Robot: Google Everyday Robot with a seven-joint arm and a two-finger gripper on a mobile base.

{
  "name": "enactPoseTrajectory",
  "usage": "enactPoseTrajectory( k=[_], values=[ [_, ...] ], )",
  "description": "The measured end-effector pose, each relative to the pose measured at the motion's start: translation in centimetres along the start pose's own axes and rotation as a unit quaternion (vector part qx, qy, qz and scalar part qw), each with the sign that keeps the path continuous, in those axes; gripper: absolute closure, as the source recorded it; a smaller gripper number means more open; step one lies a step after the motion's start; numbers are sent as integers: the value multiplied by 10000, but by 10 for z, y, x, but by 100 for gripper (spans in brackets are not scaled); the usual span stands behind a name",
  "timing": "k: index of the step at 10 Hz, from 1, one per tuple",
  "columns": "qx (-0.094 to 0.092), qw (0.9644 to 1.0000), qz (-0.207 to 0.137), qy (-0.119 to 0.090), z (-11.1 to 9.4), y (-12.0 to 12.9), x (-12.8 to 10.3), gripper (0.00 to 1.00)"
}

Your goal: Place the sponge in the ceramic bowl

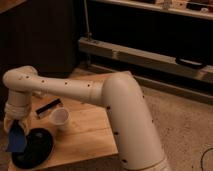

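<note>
The bright-blue sponge (17, 141) is upright at my gripper (15, 130), which is opening. It sits at the far left of the camera view, over the left rim of the glossy black ceramic bowl (37, 150). The bowl rests on the front-left corner of the wooden table (85, 132). My white arm (90, 92) arches in from the lower right and bends down to the gripper. The sponge's lower edge is at about rim height; I cannot tell whether it touches the bowl.
A small white cup (60, 118) stands just right of the bowl, close to the wrist. A black rectangular bar (48, 107) lies behind the cup. Dark shelving and a metal rail (145, 57) run behind the table.
</note>
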Motion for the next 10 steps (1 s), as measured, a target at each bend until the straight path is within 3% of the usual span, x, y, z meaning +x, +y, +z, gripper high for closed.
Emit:
enactPoseTrajectory(
  k=[2, 3, 7, 10],
  values=[
    [263, 9995, 152, 41, -20, 19, 28, 20],
    [354, 9992, 183, 56, -28, 25, 37, 20],
    [430, 9990, 129, -60, -27, 25, 36, 20],
    [398, 9987, 51, -315, -22, 25, 32, 20]
  ],
)
